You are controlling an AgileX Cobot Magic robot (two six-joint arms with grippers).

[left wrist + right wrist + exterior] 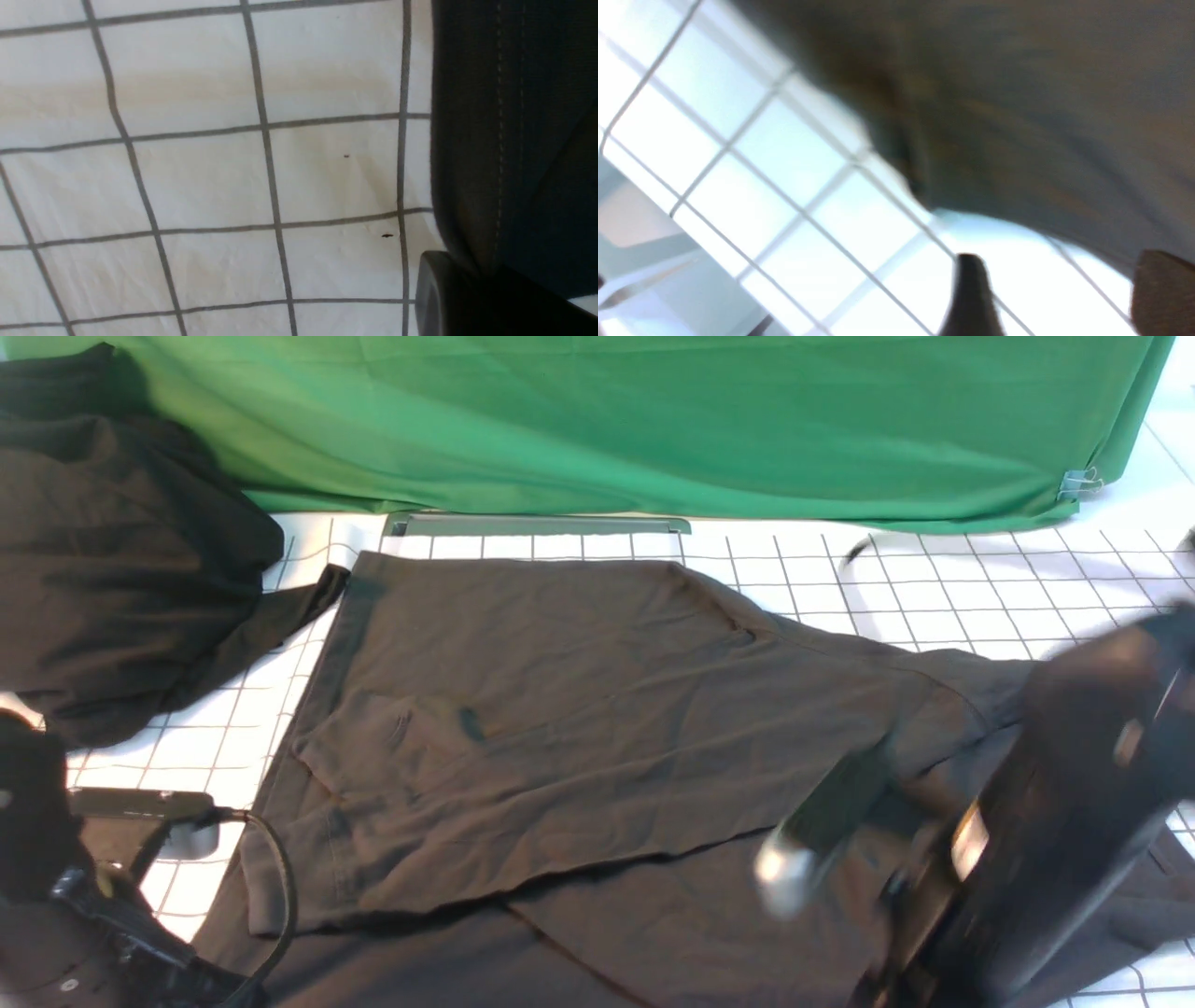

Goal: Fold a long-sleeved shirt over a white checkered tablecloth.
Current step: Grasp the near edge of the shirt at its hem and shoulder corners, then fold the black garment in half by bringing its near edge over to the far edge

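The long-sleeved shirt (560,709), dark charcoal-brown, lies spread over the white checkered tablecloth (934,588) with one layer folded over its lower part. In the left wrist view my left gripper (486,284) is shut on the shirt's stitched hem (504,140), low over the tablecloth (187,186). My right arm (1074,784) is motion-blurred over the shirt's right side. In the right wrist view my right gripper (1064,289) is open, with only tablecloth (761,186) between its fingers (971,294) and the shirt's edge (1017,93) just beyond.
A blacker, bulkier heap of cloth (112,551) sits at the far left. Plain green fabric (653,420) hangs across the back, held by a clip (1081,483). A grey bar (537,525) lies along the tablecloth's far edge.
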